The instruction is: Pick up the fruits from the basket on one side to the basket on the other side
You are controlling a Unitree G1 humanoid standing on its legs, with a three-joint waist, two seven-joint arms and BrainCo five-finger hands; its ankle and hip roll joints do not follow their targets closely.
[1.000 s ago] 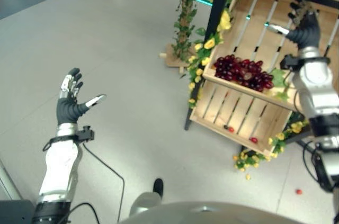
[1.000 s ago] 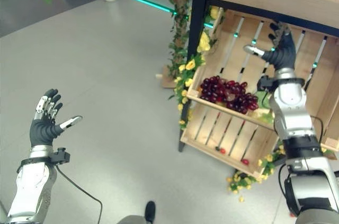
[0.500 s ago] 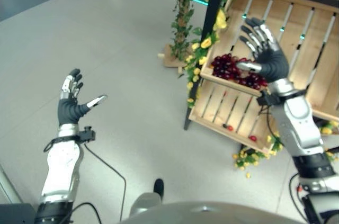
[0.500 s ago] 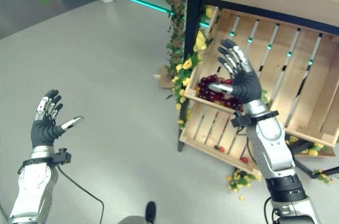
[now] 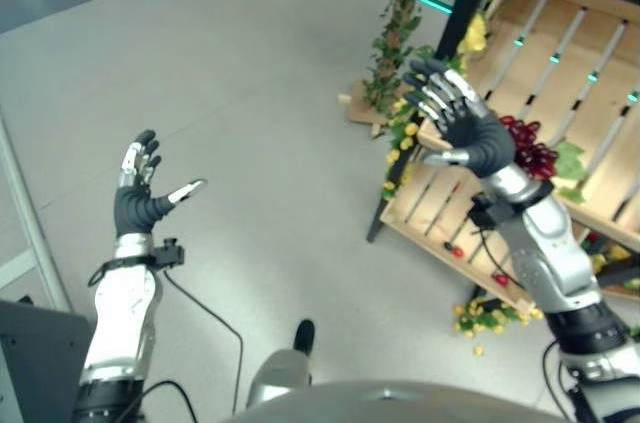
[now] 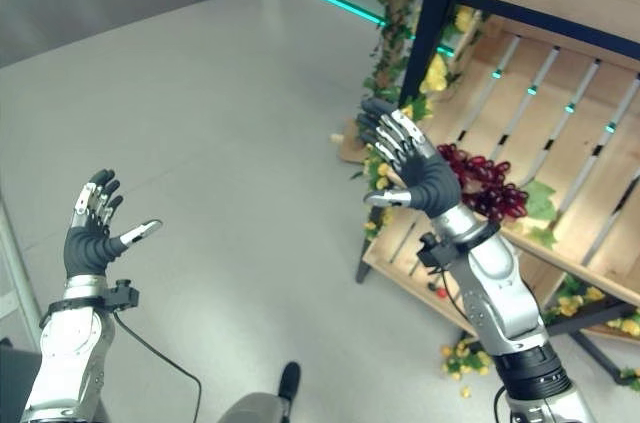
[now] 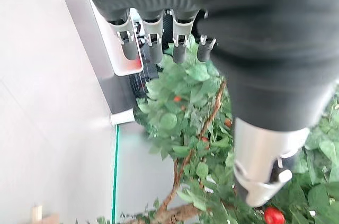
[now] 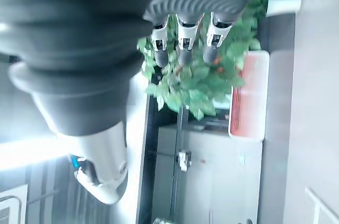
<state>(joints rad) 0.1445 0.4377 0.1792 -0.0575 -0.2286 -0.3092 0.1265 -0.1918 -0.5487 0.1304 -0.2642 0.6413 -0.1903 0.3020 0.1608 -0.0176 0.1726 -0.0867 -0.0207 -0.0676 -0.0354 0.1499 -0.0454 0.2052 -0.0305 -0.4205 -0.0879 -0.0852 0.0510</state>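
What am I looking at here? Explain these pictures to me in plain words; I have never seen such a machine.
This is a two-legged humanoid robot seen through its own cameras. The two wide pictures come from a pair of cameras on its head, looking down past its silver arms. The two close-up pictures come from a camera on each wrist, looking along the fingers at leafy plants beyond.

The left robot hand is raised over the grey floor with fingers spread, holding nothing. The right robot hand is also open and empty, held up in front of a slanted wooden crate on a black stand decorated with yellow flowers. A bunch of dark red grapes lies in that crate. A few small red fruits lie in the crate below.
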